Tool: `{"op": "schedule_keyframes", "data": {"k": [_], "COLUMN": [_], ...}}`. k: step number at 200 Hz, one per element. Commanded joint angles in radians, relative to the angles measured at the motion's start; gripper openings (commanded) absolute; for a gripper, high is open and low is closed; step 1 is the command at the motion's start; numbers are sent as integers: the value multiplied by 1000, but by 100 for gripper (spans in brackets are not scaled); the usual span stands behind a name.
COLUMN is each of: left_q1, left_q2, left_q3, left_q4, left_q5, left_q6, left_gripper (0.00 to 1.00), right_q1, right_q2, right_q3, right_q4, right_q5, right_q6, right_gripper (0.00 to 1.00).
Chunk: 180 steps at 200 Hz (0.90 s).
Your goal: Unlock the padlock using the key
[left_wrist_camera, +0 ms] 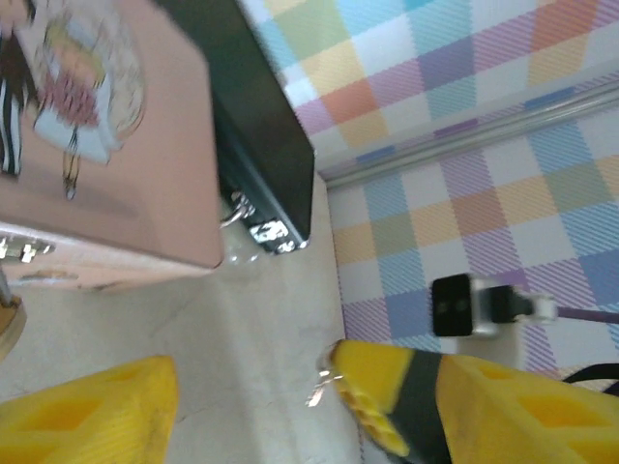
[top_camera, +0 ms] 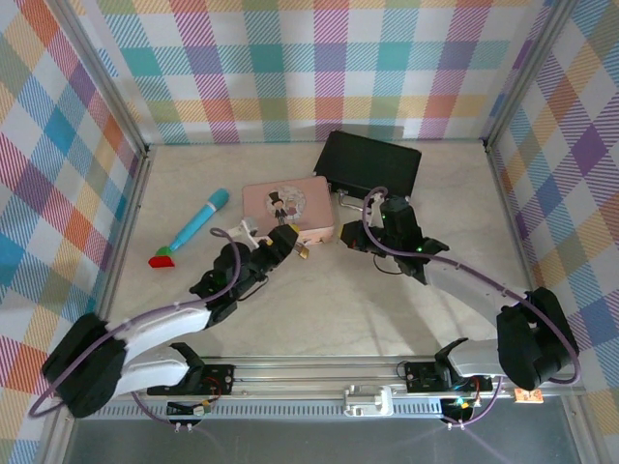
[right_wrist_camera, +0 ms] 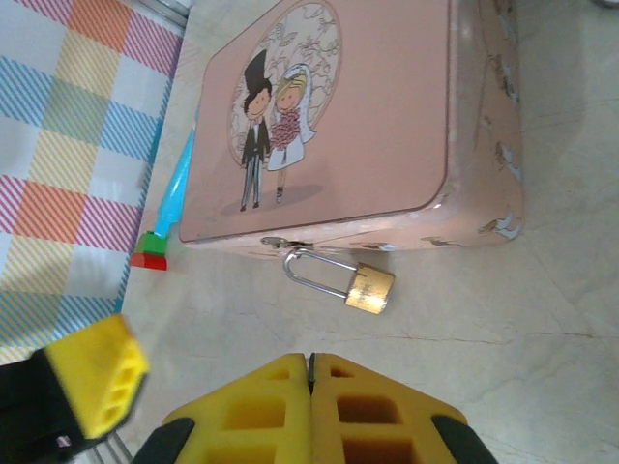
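The padlock [right_wrist_camera: 360, 285], brass with a silver shackle, hangs from the latch of the pink tin [right_wrist_camera: 377, 116] and lies on the table; it is also in the top view [top_camera: 303, 251]. My right gripper [right_wrist_camera: 309, 365] is shut on a thin silvery key, a short way to the right of the padlock, seen from above [top_camera: 356, 235]. My left gripper [left_wrist_camera: 253, 372] is open beside the tin [top_camera: 280, 240]. The thin silvery key [left_wrist_camera: 321, 387] sticks out of the tip of my right gripper; it does not touch the table. One brass edge of the padlock [left_wrist_camera: 8, 327] shows at the left.
A black case [top_camera: 368, 162] with metal latches [left_wrist_camera: 266, 232] stands behind the tin. A blue pen-like stick [top_camera: 198, 224] with a red and green end lies left of the tin. Checked walls [top_camera: 58, 145] enclose the table on three sides.
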Motion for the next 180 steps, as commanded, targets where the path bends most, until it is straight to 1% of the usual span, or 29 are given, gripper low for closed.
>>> {"op": "schedule_keyframes", "data": {"k": [1, 15, 28, 46, 59, 74, 99, 116, 136, 153, 180], "left_q1": [-4, -3, -2, -3, -4, -12, -30, -36, -40, -40, -41], "left_q2": [-79, -72, -31, 44, 97, 152, 224, 271, 327, 359, 381], "left_q3": [31, 58, 89, 108, 119, 141, 177, 184, 184, 176, 191], "left_q4": [-289, -295, -265, -139, -40, 54, 143, 200, 276, 356, 374], "left_q5": [-73, -38, 15, 76, 93, 95, 80, 70, 66, 48, 42], "left_q6": [69, 81, 93, 83, 65, 62, 47, 14, -29, -56, -65], "left_gripper": [74, 74, 74, 70, 68, 67, 67, 64, 55, 48, 45], "right_q1": [19, 27, 36, 44, 54, 64, 73, 81, 87, 90, 90], "right_q2": [-15, -9, -6, -6, -5, 0, 16, 32, 51, 64, 73], "right_q3": [10, 14, 12, -7, -21, -22, -26, -31, -43, -46, -72], "right_q4": [61, 99, 145, 225, 290, 315, 359, 392, 447, 456, 510], "right_q5": [18, 12, 15, 44, 67, 93, 110, 114, 117, 121, 133], "right_q6": [44, 72, 110, 199, 268, 325, 402, 437, 480, 495, 518], "right_gripper": [0, 0, 0, 0, 0, 0, 0, 0, 0, 0, 0]}}
